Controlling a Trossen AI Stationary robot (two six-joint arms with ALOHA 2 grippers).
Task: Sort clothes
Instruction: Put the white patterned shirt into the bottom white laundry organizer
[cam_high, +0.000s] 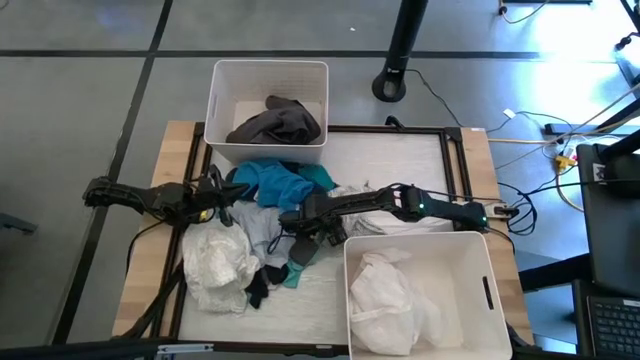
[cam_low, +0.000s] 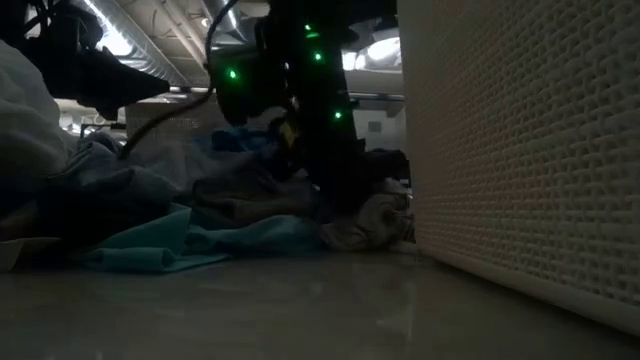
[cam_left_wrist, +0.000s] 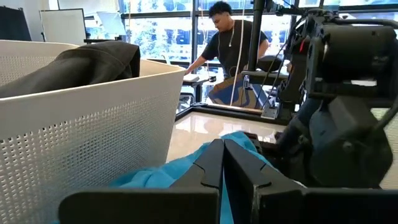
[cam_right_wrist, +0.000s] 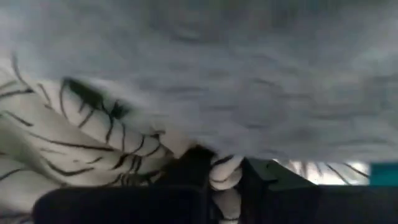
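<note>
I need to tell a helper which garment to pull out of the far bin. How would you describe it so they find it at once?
Start at the white perforated plastic bin at the table's far edge, beyond the pile of clothes. Draped inside it, bunched up to the rim, is a dark grey soft fabric garment. It is the only item in that bin, whereas the near bin holds white fabric.

An open-plan office or lab: large windows (cam_left_wrist: 155, 37), a whiteboard (cam_left_wrist: 62, 26), a person (cam_left_wrist: 227, 53) at desks, grey floor (cam_high: 80, 90), trailing cables (cam_high: 540, 130).
</note>
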